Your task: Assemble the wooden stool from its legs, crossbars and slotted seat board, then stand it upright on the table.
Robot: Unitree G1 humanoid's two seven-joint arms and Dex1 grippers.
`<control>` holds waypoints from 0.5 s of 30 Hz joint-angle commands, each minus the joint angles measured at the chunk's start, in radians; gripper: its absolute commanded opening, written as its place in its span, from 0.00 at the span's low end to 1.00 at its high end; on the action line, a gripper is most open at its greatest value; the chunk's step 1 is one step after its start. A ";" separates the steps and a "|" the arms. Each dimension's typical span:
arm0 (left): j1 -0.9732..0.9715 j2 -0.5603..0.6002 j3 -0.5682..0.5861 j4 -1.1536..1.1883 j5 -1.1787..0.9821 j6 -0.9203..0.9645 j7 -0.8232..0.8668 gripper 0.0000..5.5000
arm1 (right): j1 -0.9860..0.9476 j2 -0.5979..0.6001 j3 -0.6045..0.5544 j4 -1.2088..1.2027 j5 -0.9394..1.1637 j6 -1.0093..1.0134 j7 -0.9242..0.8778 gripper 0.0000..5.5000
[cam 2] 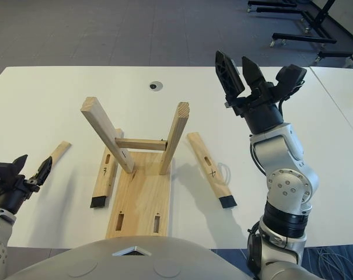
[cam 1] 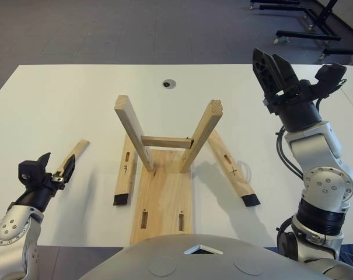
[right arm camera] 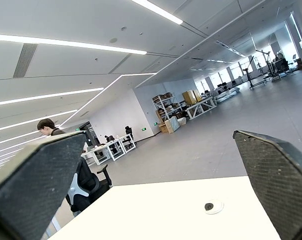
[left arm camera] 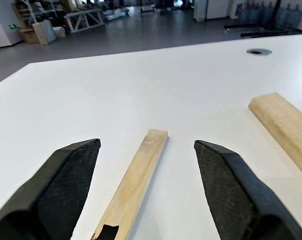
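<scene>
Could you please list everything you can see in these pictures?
Table: 1, white, under everything.
Seat board: 1, pale wood, flat, mid-table.
Standing legs: 2, pale wood, in the board.
Joined crossbar: 1, pale wood, between them.
Loose legs: 2, pale wood, black-tipped, flat either side of board.
Loose crossbar: 1, pale wood, flat, left.
Grommet: 1, dark, far middle.
Left gripper: 1, black, open astride loose crossbar.
Right gripper: 1, black, open, raised right.

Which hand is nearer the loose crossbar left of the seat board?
Left. The left hand straddles the near end of the crossbar; the right hand is raised far across the table.
</scene>
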 commanded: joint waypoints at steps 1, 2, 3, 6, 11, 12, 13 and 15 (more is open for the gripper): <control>-0.024 0.077 0.014 0.105 -0.001 0.001 -0.085 0.63 | -0.018 -0.005 0.007 0.000 0.009 0.012 0.001 0.98; -0.028 0.084 0.009 0.130 0.004 -0.004 -0.097 0.63 | -0.024 -0.008 0.009 0.004 0.012 0.016 0.004 0.98; -0.031 0.083 0.004 0.149 0.009 -0.012 -0.102 0.63 | -0.029 -0.010 0.012 0.009 0.015 0.021 0.008 0.98; -0.035 0.084 -0.016 0.185 0.015 -0.003 -0.122 0.63 | -0.048 -0.024 0.015 0.020 0.036 0.039 0.020 0.98; -0.058 0.125 -0.040 0.273 0.048 0.050 -0.136 0.63 | -0.083 -0.055 0.015 0.038 0.089 0.081 0.045 0.98; -0.062 0.131 -0.047 0.275 0.046 0.069 -0.142 0.63 | -0.089 -0.058 0.014 0.044 0.089 0.084 0.047 0.98; -0.061 0.135 -0.055 0.270 0.045 0.088 -0.148 0.63 | -0.096 -0.060 0.014 0.049 0.091 0.086 0.049 0.98; -0.049 0.138 -0.071 0.255 0.046 0.113 -0.155 0.63 | -0.104 -0.065 0.014 0.055 0.092 0.089 0.051 0.98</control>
